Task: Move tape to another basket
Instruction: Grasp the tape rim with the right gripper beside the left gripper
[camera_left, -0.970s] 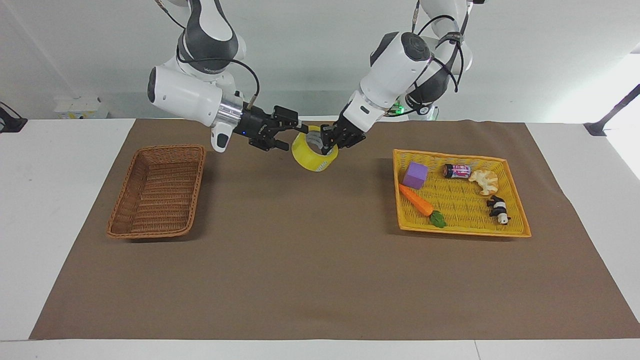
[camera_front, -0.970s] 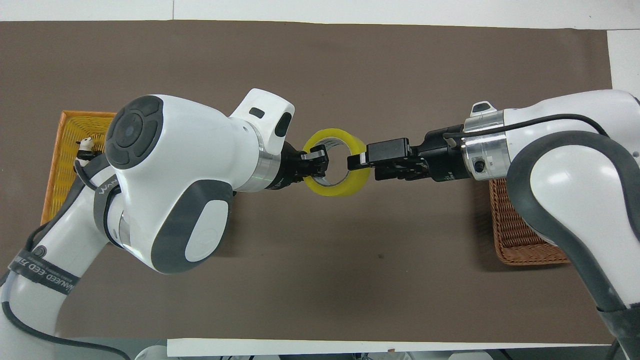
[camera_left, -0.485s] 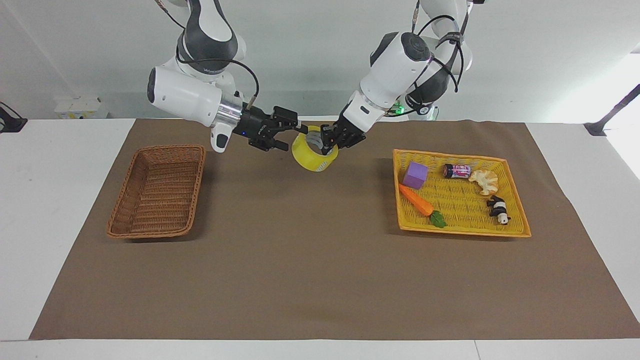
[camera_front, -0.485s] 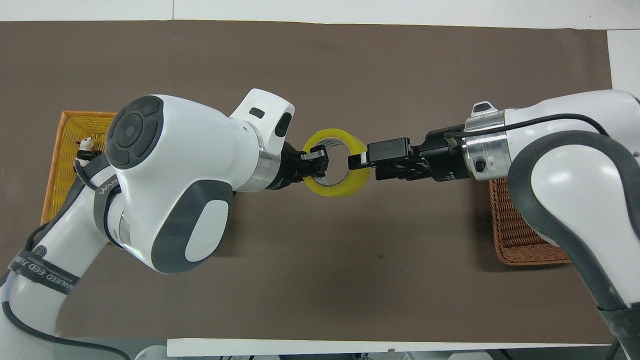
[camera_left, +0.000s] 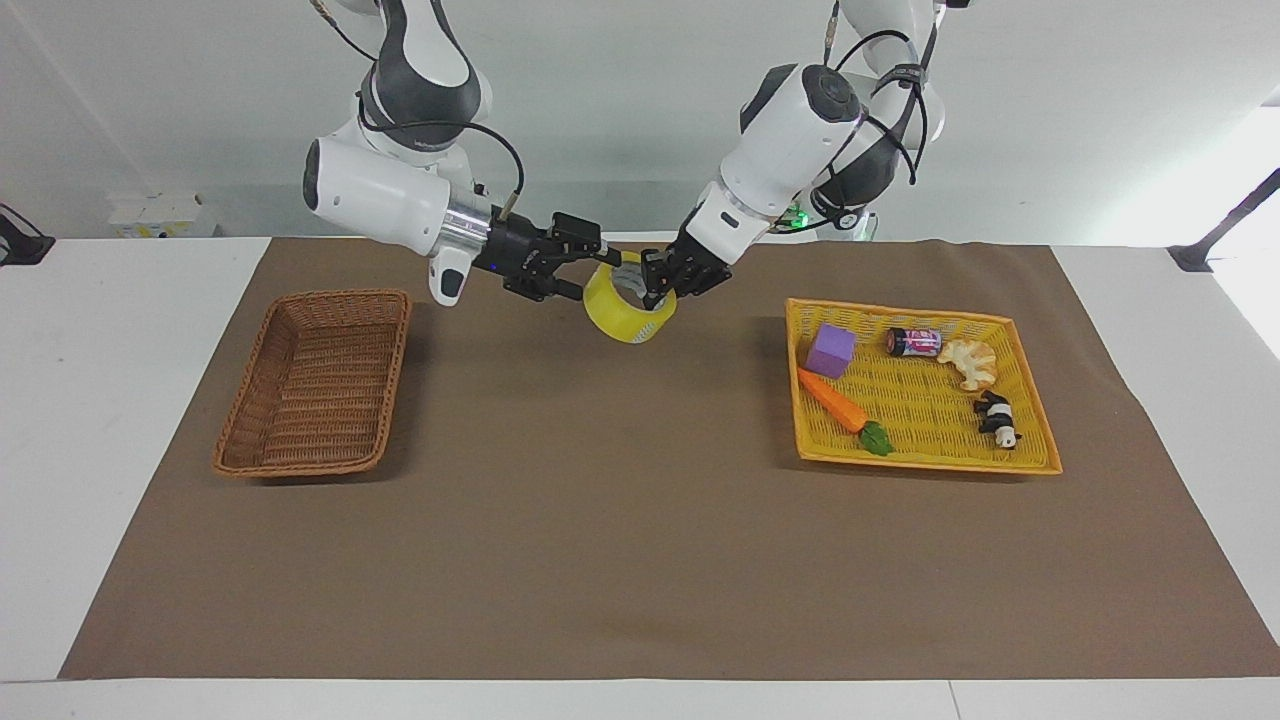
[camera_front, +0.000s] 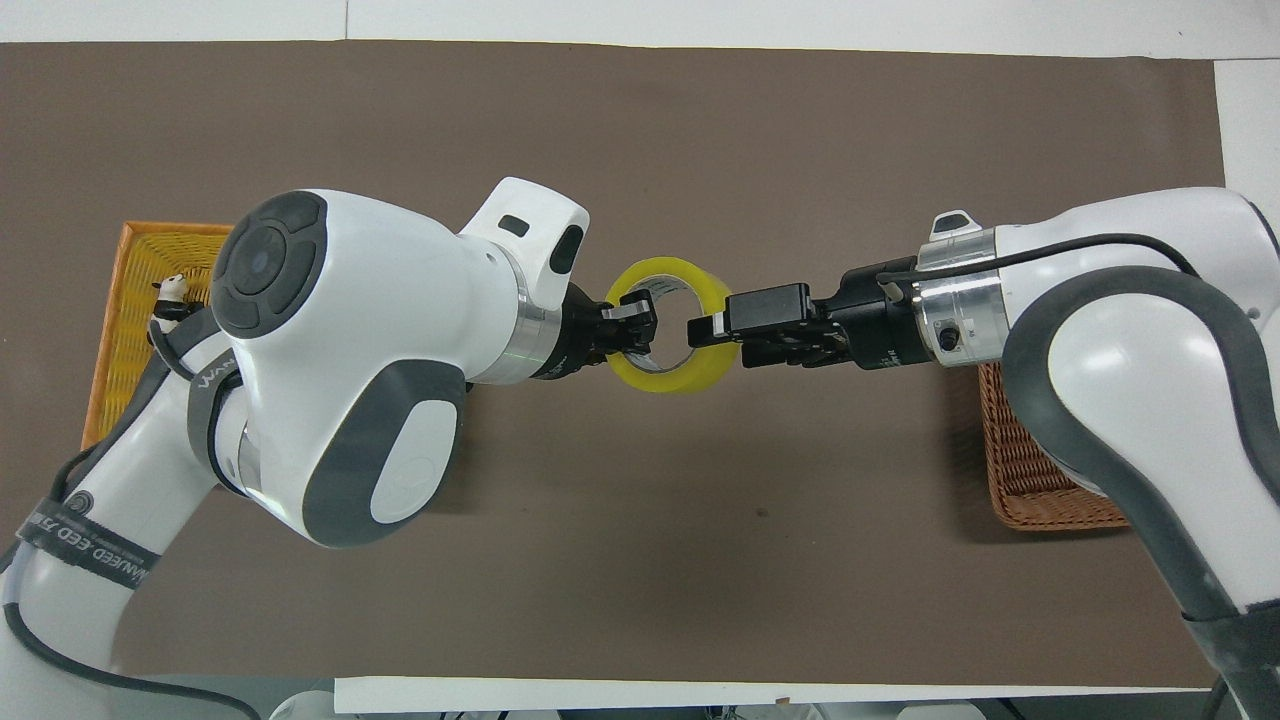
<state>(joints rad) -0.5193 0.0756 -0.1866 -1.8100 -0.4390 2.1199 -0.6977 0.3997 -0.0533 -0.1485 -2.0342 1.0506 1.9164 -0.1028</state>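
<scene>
Gripping tape (camera_left: 629, 303), left fingers (camera_front: 634, 322), right fingers (camera_front: 705, 330) alongside

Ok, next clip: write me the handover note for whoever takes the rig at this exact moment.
Left gripper: shut on the tape, pinching its wall on one side, up in the air over the brown mat, between the two containers.
Right gripper: open, fingertips at the roll's other side, not gripping yet.
Wicker basket: at the right arm's end of the table, nothing in it.
Yellow tray: at the left arm's end.
Done: tape lifted and brought to the middle for handover.
Left: right closes on the roll, left lets go, right carries it into the wicker basket.
</scene>
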